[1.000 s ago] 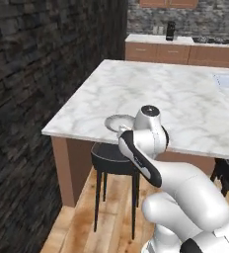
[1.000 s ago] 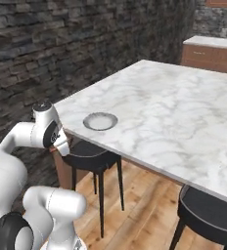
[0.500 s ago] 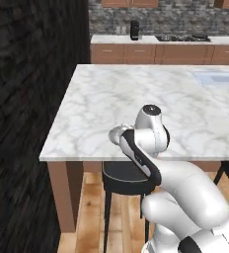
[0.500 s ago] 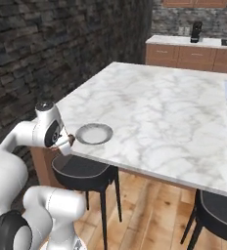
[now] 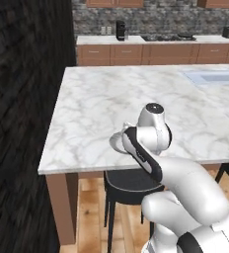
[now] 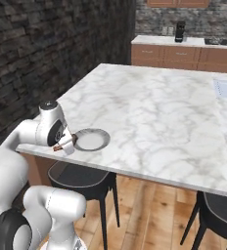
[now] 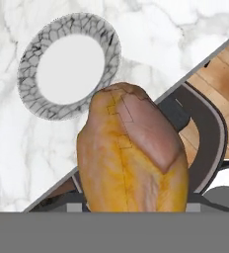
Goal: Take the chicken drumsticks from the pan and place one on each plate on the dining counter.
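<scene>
pincer (image 6: pixel 66 145) fingertips hidden behind the golden-brown drumstick (image 7: pixel 133 158) it pinches, thick end up close. plate (image 6: pixel 90 139) sits bare near the counter (image 6: pixel 174 117) edge.

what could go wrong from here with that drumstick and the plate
1. The drumstick hangs over the counter edge and the stool below, not yet over the plate; released now, it would likely fall toward the floor.
2. The plate sits close to the counter edge, so a low approach by the pincer might nudge it off.
3. The drumstick blocks much of the hand view, which may make aiming harder.
</scene>
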Tool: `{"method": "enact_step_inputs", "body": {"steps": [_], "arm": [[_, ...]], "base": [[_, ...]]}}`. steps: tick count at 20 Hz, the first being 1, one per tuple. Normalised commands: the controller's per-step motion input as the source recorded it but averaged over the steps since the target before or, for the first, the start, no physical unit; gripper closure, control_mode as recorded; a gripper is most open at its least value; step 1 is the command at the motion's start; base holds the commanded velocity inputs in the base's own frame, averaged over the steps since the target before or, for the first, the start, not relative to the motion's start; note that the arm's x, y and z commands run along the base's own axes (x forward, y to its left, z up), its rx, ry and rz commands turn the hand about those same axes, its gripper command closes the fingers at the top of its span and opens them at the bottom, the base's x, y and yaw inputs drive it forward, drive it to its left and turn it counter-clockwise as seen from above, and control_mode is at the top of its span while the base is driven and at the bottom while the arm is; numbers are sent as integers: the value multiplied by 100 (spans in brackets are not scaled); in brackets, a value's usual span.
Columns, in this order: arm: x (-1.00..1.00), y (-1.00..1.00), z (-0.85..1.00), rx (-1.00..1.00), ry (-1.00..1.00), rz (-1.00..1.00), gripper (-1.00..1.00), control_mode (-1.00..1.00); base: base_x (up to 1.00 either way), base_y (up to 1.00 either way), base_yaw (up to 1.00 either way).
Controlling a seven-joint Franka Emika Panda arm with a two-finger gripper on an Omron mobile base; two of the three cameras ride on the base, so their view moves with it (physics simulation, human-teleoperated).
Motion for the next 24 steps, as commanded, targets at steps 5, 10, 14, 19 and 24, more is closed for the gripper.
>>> {"method": "enact_step_inputs", "body": {"steps": [5, 10, 14, 19, 24], "arm": [[0, 0, 0, 0, 0, 0, 100, 100], [28, -10, 0, 0, 5, 0, 100, -100], [73, -28, 0, 0, 17, 2, 100, -100], [75, -16, 0, 0, 9, 4, 100, -100], [69, 1, -5, -8, 8, 0, 100, -100]], "base": [[6, 3, -1], [4, 0, 0], [0, 0, 0], [0, 0, 0], [0, 0, 0]]}}
